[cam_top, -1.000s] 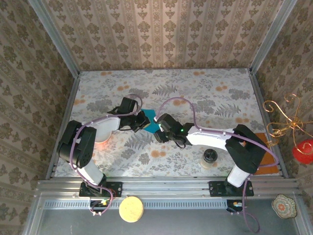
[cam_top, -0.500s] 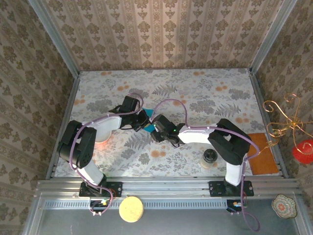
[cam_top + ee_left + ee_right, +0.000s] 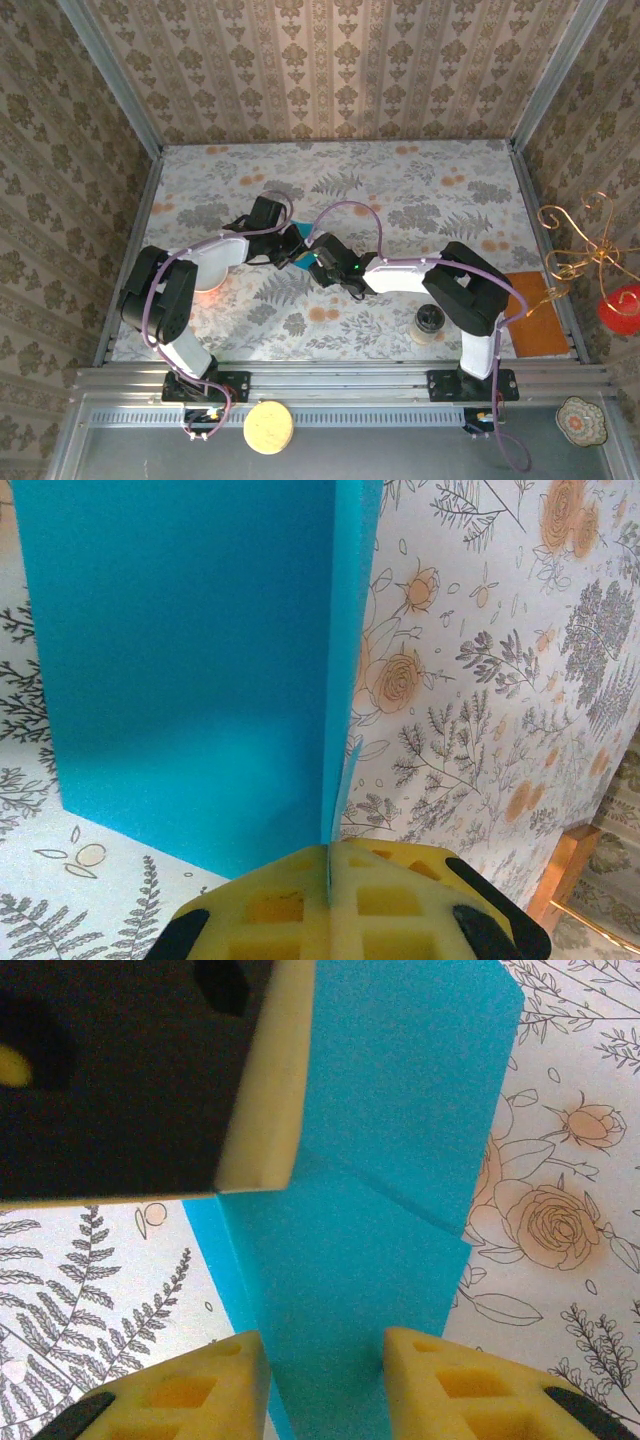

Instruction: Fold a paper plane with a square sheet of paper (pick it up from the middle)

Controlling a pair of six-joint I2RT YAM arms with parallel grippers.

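Table (image 3: 440, 195): one floral-patterned top, walled on three sides. Its far half lay bare, leaving open room around the work.
Arms: two, reaching in from the near edge to meet near the table's middle.
Orange-brown sheet (image 3: 535, 320): one, flat at the table's right edge, well apart from both grippers.
Square sheet of paper (image 3: 200, 660): one, teal-blue and partly folded, near the table's middle between the grippers. One layer stood upright, its edge running down into the left pads. In the right wrist view a crease crossed it.
Left gripper (image 3: 330, 858): fingers pressed together, clamped on that upright edge.
Right gripper (image 3: 325, 1350): fingers apart, the sheet spanning the gap between them.
Small object (image 3: 429, 322): one, dark-topped, possibly a roll or cup, beside the right arm.
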